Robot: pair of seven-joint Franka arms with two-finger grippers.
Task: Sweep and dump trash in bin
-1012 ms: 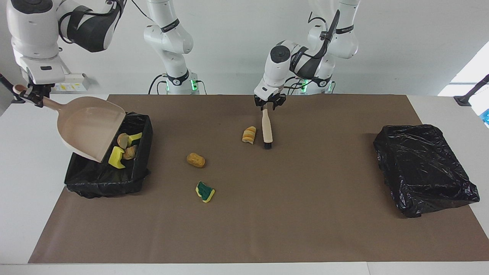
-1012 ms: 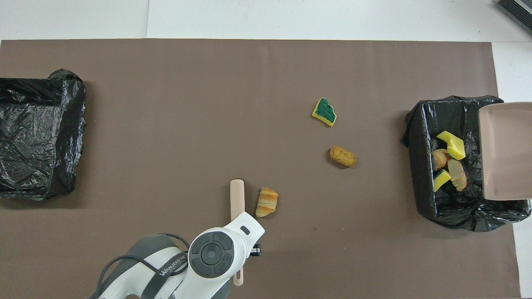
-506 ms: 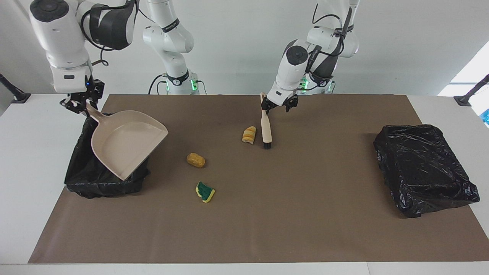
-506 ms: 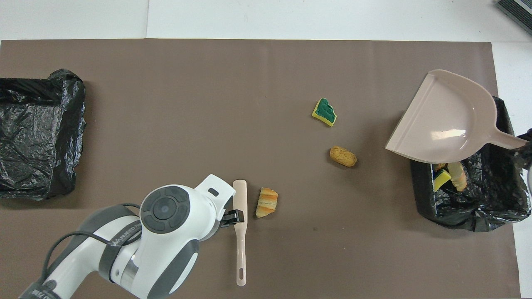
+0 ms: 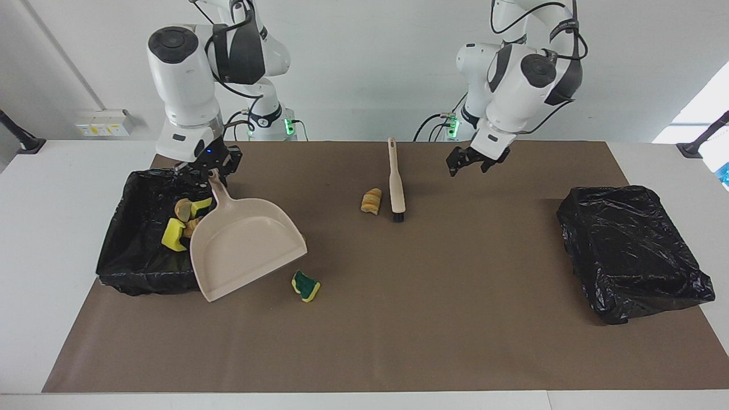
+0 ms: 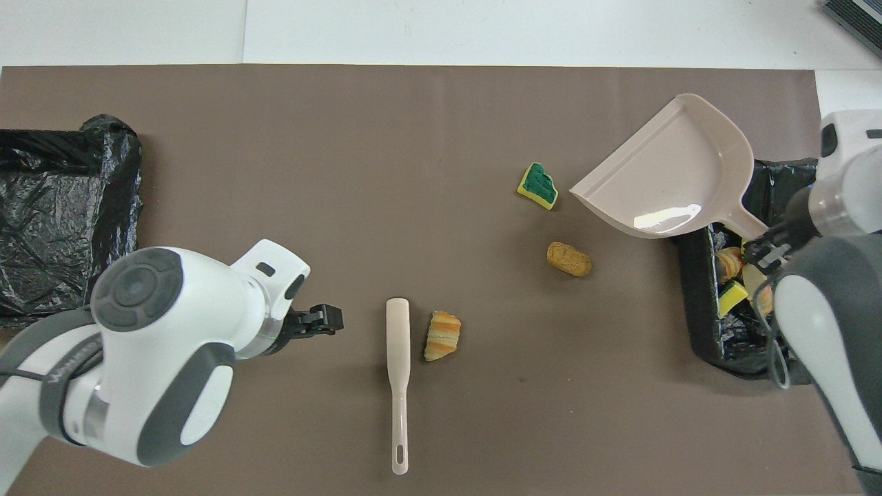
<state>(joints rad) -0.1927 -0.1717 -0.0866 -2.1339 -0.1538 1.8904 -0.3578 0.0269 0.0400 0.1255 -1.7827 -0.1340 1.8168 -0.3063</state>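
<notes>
White wall and white table frame the scene, with a brown mat spread over most of the tabletop. Two black-lined bins sit on it. The closed-looking bag-covered bin lies at the left arm's end, off to the side of the left gripper, which hangs in the air over bare mat with its fingers spread apart and nothing between them. The open bin lies at the right arm's end, directly under and beside the right gripper.

That right gripper is clamped on the handle of the beige dustpan, whose pan slopes down and away from it over the mat, its wide lip pointing out from the bin's edge. Beside the handle, inside the bin, lie several scraps of yellow sponge and bread-like lumps.

On the mat, between the two grippers and closer to the left one, lies the brush, lengthwise, bristles at the end away from the robots; the gripper is clear of it. Just beside the brush sits a croissant-like piece. A brown bread lump lies below the dustpan's lip, hidden by the pan in the facing view. A green-backed sponge piece rests close to the pan's lip.
</notes>
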